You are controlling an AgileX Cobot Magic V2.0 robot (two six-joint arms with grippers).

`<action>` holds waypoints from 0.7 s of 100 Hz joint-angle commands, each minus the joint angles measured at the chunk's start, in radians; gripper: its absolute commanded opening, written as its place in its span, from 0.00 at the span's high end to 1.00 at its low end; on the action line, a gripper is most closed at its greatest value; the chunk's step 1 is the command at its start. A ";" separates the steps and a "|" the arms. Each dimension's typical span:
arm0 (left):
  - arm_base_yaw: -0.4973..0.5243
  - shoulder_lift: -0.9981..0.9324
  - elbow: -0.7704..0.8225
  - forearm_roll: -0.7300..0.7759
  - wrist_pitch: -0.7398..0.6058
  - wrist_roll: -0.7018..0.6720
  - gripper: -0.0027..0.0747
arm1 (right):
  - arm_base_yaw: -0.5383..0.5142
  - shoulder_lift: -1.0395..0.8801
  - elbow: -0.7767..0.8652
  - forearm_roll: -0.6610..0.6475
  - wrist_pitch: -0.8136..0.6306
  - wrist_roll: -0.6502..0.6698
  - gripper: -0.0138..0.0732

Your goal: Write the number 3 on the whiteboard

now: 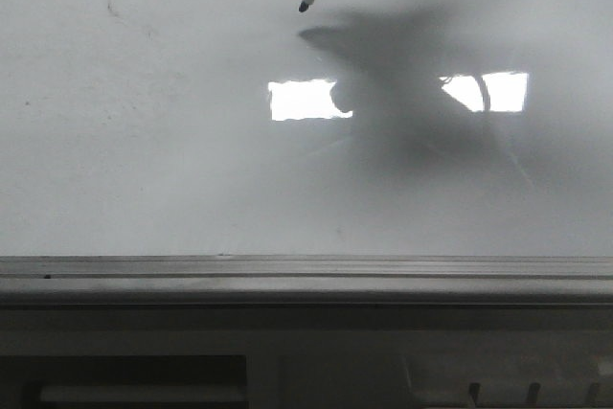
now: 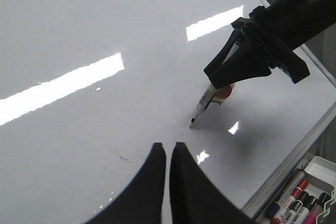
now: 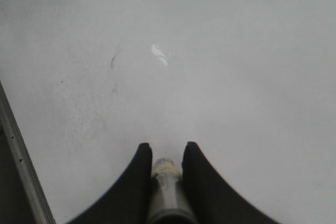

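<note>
Whiteboard | right gripper clamps marker | left gripper closed, empty | left-wrist-only: marker tray

It looks like an office, classroom or lab; which one cannot be told. A large glossy whiteboard with a grey metal frame rail fills nearly every view; its surface mirrors rectangular ceiling light panels; beside its edge sits a white tray of spare markers with red, black and pink caps.
</note>
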State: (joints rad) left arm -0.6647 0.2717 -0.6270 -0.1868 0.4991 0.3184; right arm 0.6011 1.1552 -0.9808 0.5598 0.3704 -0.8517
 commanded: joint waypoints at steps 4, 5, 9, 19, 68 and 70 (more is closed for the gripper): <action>0.027 -0.017 0.001 -0.032 -0.070 -0.015 0.99 | -0.003 0.006 -0.029 0.017 -0.097 -0.002 0.91; 0.027 -0.017 0.002 -0.032 -0.070 -0.015 0.99 | -0.003 0.005 -0.029 0.017 -0.098 -0.002 0.91; 0.028 -0.017 0.002 -0.034 -0.068 -0.015 0.99 | -0.005 0.016 -0.029 0.017 -0.106 -0.002 0.91; 0.028 -0.017 0.002 -0.037 -0.068 -0.015 0.99 | -0.007 0.033 -0.029 0.017 -0.115 -0.002 0.91; 0.028 -0.017 0.002 -0.038 -0.068 -0.015 0.99 | -0.147 0.009 -0.029 -0.032 0.028 0.010 0.90; 0.028 -0.017 0.002 -0.038 -0.068 -0.015 0.99 | -0.147 0.009 -0.024 -0.032 0.032 0.010 0.90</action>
State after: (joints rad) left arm -0.6392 0.2417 -0.6017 -0.2062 0.5011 0.3163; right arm 0.4841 1.1776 -0.9855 0.5784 0.4396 -0.8237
